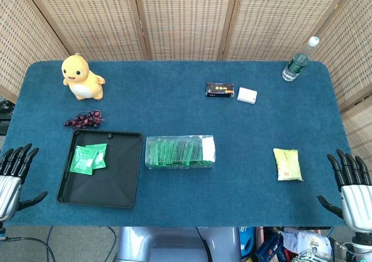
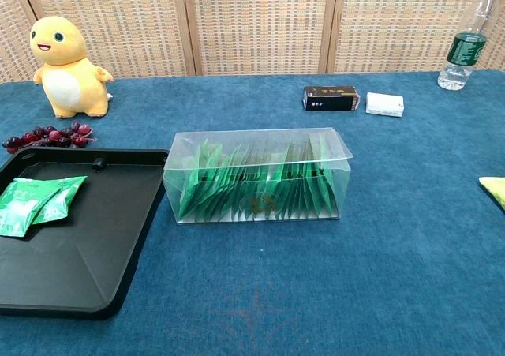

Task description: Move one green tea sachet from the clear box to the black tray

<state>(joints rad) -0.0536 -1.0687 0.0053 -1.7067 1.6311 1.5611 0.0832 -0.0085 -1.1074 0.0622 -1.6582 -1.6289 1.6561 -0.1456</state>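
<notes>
The clear box stands mid-table, packed with several upright green tea sachets. Left of it lies the black tray, with two green sachets lying in its left part. My left hand hovers at the table's near left edge, fingers spread, holding nothing. My right hand is at the near right edge, fingers also apart and empty. Both hands are far from the box. Neither hand shows in the chest view.
A yellow plush toy and a bunch of dark grapes sit at the back left. A black box, a white block and a water bottle are at the back. A yellow packet lies near right.
</notes>
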